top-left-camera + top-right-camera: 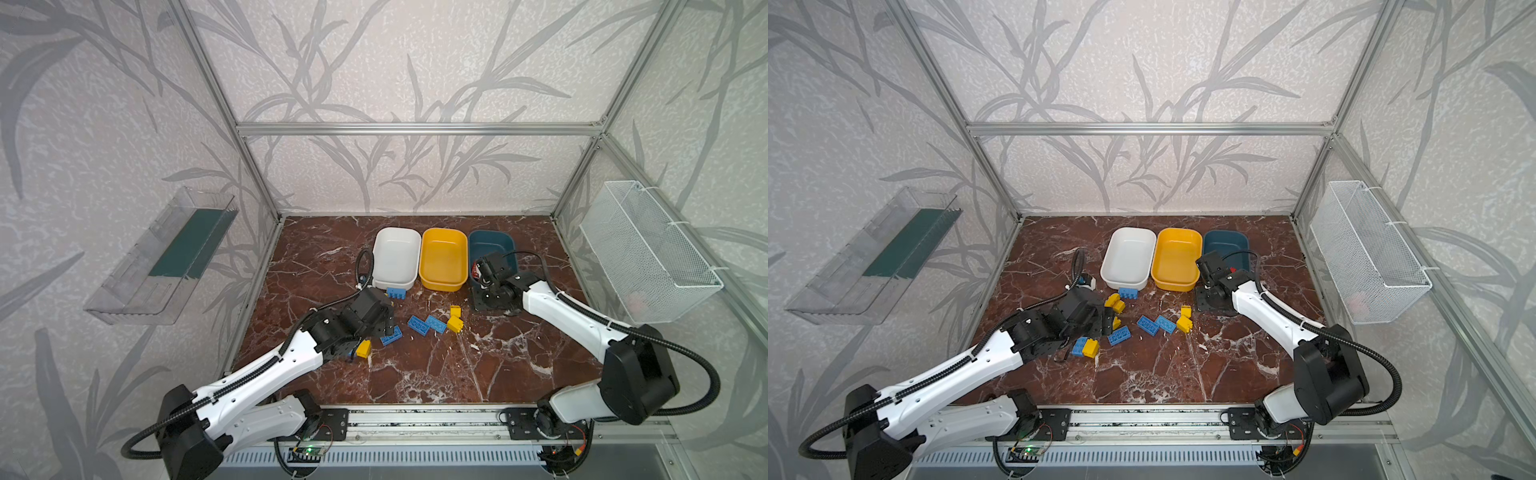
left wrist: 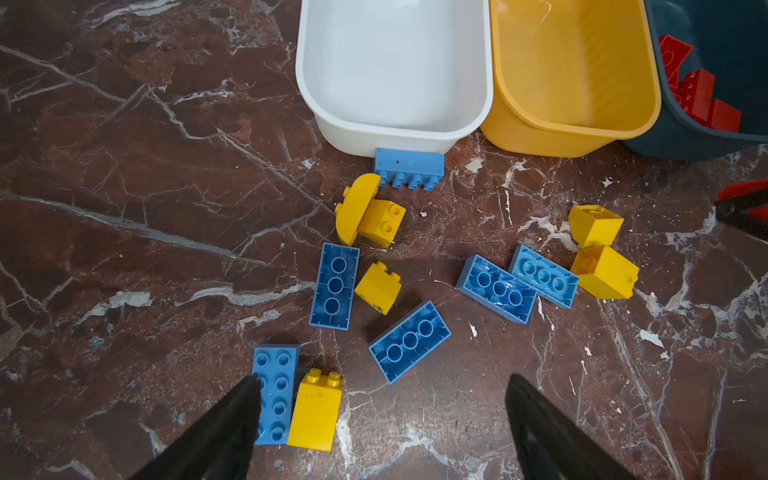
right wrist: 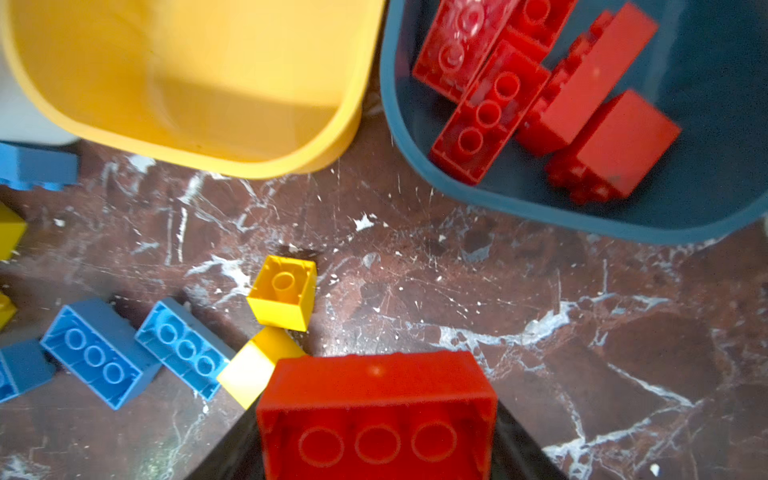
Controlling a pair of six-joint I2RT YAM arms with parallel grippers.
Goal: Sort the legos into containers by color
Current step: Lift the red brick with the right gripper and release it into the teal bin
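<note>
**While the right gripper is holding a red brick, the arms are hiding part of the pile**

Because the right wrist view is coming out fairly sharp, we are reading the right gripper (image 3: 376, 419) by shape as well as colour. It is clamping a red brick (image 3: 376, 395), hollow side towards the camera. The picture edge is cutting off the brick's lower part, and the black fingers (image 3: 523, 449) are barely showing beside it. Around the brick we are seeing bare bench (image 3: 540, 291), near the teal tub (image 3: 715, 124). In both top views the gripper is covering that tub's near end, so we cannot tell how close to the rim it is hanging. Inside the tub, red bricks (image 3: 490, 112) are lying in a heap that the picture edge is cropping, so we are not counting them.

The white tub (image 1: 397, 253) and the yellow tub (image 1: 442, 257) are standing side by side with the teal one, in a row near the bench's far edge. A blue brick (image 1: 395, 293) is lying on its side against the white tub's near wall. Blue bricks (image 2: 494, 289) and yellow bricks (image 2: 604, 272) are lying loose mid-bench. In a top view the left arm (image 1: 266, 370) is covering several of them.

The left gripper (image 2: 382, 399) is standing wide apart and holding nothing. One finger (image 2: 232, 424) is overlapping a studded blue brick (image 2: 274, 399), which is lying just beside a yellow brick (image 2: 316, 411). We cannot tell whether the finger is touching it.

In the wire basket (image 1: 648, 253) a pale shape is showing too faintly to name.
</note>
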